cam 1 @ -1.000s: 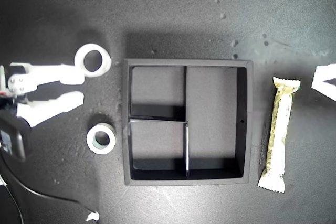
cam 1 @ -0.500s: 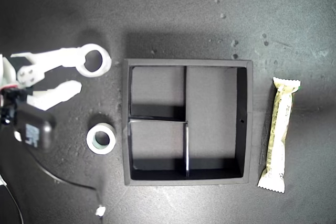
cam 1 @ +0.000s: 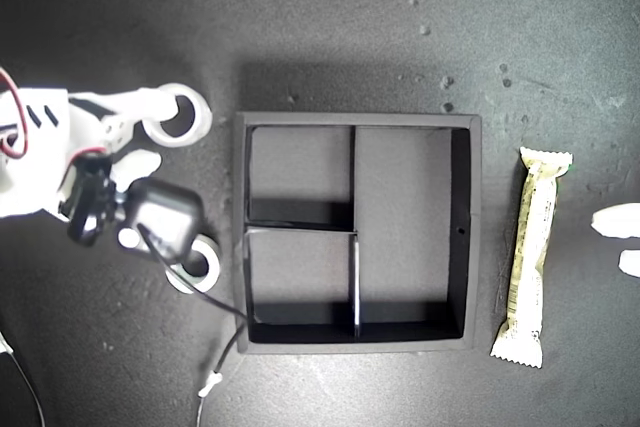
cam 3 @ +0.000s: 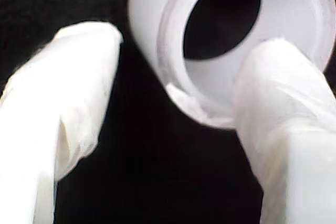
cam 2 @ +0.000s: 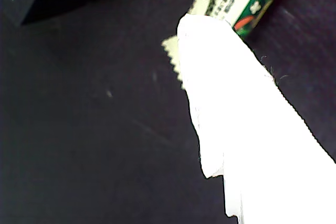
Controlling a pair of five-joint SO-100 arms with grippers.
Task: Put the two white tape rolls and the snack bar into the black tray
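– At the 9 o'clock side of the exterior view, item one: what is listed?

– Entry 1: first white tape roll, flat on the counter, just off the black tray at the tray's 10 o'clock corner. My second claw is on it with its jaws apart. The second wrist view shows one finger at the ring's rim, seemingly in or over the hole. The other finger stands clear outside, dark counter between it and the roll. Not yet clamped.

– Entry 2?

– Second white tape roll, greyish-green core, toward 6 o'clock of the first roll and near the tray's 9 o'clock wall. It is half covered by the arm's black camera housing. Untouched.

– Tray contents?

– None. Two small compartments on its 9 o'clock side, one long compartment on its 3 o'clock side, all bare.

– Entry 3, the long item?

– Snack bar, on the counter beside the tray's 3 o'clock wall, not touching it. Long axis runs 12 to 6, parallel to the long compartment.

– Nearest claw?

– My first claw, at the 3 o'clock edge of the exterior view, two tips showing with a gap between them: open, holding nothing. The bar lies at its 9 o'clock, broadside on. The first wrist view shows one finger only, with the bar's crimped end past its tip.

– Governing relation?

– Judgement: the bar needs only a sideways carry toward 9 o'clock with no turn. The first roll goes toward 3 o'clock into the adjacent small compartment once the jaws close on its wall.
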